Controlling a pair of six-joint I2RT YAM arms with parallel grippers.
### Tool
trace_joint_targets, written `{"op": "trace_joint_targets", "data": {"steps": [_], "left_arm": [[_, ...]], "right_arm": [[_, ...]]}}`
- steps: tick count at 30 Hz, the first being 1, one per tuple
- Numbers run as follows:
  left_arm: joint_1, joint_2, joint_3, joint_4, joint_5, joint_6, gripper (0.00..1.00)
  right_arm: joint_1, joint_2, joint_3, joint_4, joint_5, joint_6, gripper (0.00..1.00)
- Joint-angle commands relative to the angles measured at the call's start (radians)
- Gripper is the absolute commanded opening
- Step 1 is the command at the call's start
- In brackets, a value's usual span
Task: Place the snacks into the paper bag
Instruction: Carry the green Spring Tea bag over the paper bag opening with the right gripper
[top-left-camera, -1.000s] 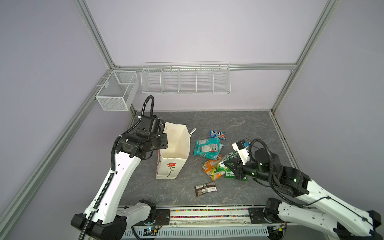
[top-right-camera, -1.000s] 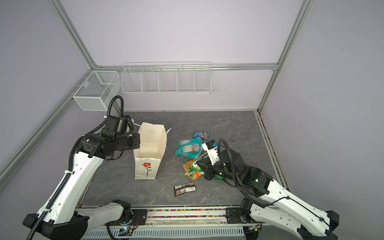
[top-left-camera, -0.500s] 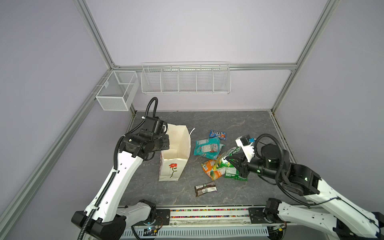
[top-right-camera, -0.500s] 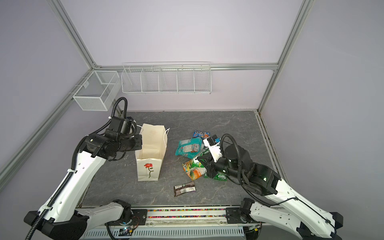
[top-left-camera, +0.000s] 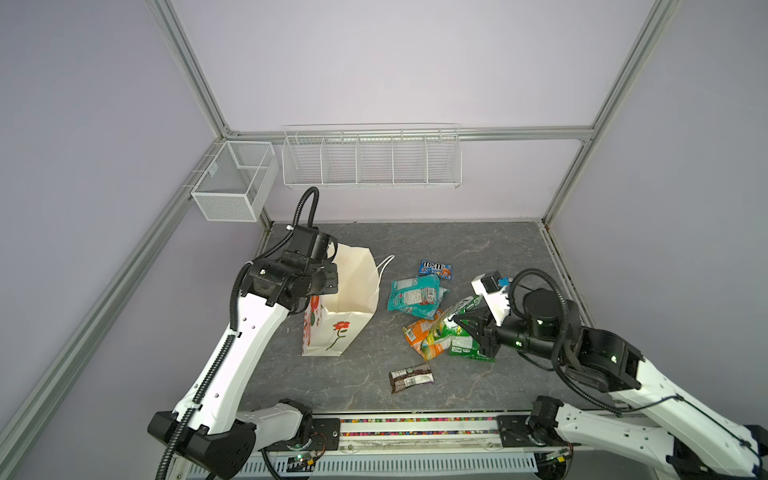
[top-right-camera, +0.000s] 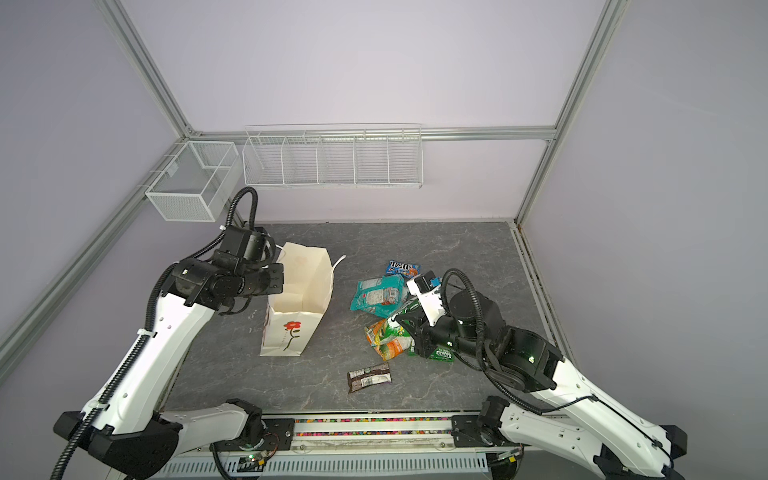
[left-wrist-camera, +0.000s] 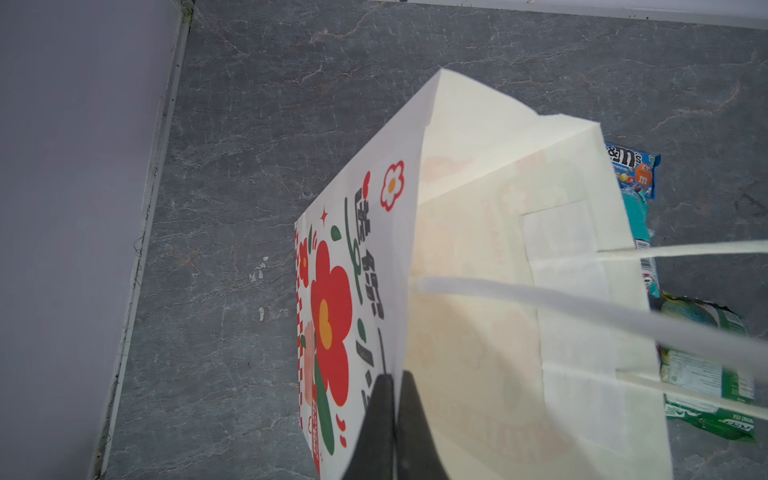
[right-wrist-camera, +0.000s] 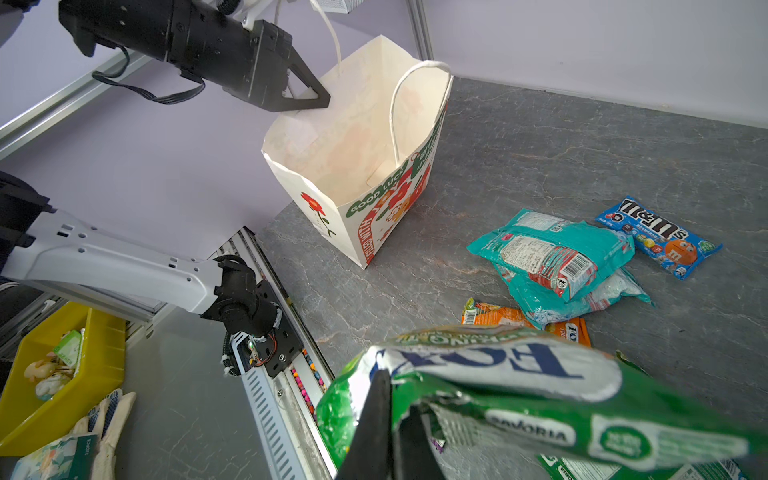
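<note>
On the grey counter, left jaws pinch the paper bag by its rim while right jaws, gripping the FOX'S bag, should lift it over that rim.

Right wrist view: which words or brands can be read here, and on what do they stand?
"FOX", upside down: crinkly yellow-green packet nearest the camera.
"M&M's": small blue candy pack.
"GOOD LUCK": tall white paper gift bag, on its green side band.
Too small to read: print on the teal packet and the orange packet.
</note>
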Motion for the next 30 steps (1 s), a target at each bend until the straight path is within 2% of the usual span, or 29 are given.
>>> {"op": "trace_joint_targets", "data": {"steps": [1, 6, 13, 19, 30], "left_arm": [[-0.018, 0.010, -0.016, -0.002, 0.006, -0.018, 0.00], [-0.051, 0.019, -0.022, 0.007, -0.002, -0.037, 0.00], [-0.088, 0.043, -0.017, 0.006, -0.018, -0.057, 0.00], [-0.098, 0.046, -0.020, 0.007, -0.024, -0.065, 0.00], [-0.147, 0.045, 0.010, -0.014, -0.047, -0.087, 0.00]], "right_arm": [[0.007, -0.023, -0.012, 0.048, -0.002, -0.017, 0.07], [0.006, -0.024, -0.014, 0.062, -0.024, -0.014, 0.06], [0.007, 0.005, 0.027, 0.076, -0.114, -0.034, 0.07], [0.006, -0.001, 0.068, 0.065, -0.121, -0.059, 0.07], [0.006, 0.114, 0.278, 0.023, -0.188, -0.176, 0.06]]}}
